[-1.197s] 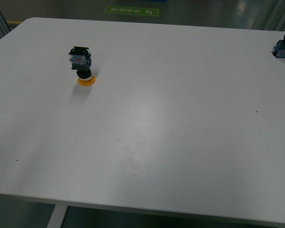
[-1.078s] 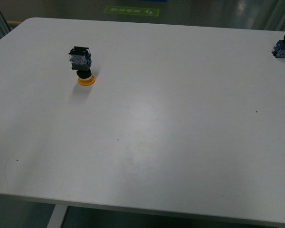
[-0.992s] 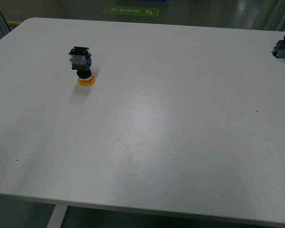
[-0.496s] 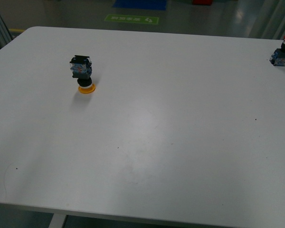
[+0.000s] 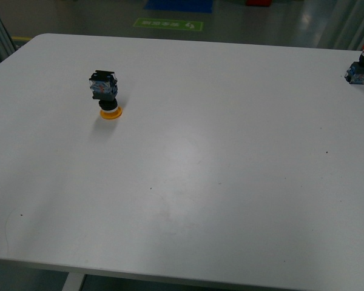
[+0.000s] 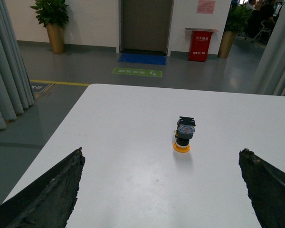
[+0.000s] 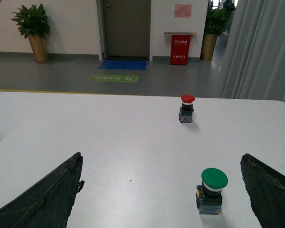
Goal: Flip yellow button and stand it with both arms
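Item under inspection: the yellow button (image 5: 106,98) is standing in the upper left of the front view, on the white table (image 5: 230,157)
Attitude of the item: it is resting upside down, yellow cap on the table surface and black-and-blue block pointing upward
Left gripper (image 6: 161,153): its jaws are gaping wide at the two lower corners of the left wrist view and are gripping nothing; the yellow button (image 6: 184,135) is showing just right of centre, well ahead of the jaw tips
Right gripper (image 7: 161,156): its jaws are likewise spreading wide and carrying nothing; the yellow button is not appearing in this view
Other items: a red button (image 7: 186,108) is standing cap-up in the upper middle of the right wrist view and at the far right edge of the front view (image 5: 360,65); a green button (image 7: 212,190) is standing cap-up at lower right, nearer the right gripper
Arms in front view: neither is showing
Step in hand, as judged: the task is only opening; the approach is not yet made and nothing is being touched
Next move, as judged: the left gripper is looking best placed to advance and close on the block, lifting it clear so the other arm can help turn it cap-up
Risk, as judged: the button is balancing on its rounded cap, so a glancing touch is liable to topple it
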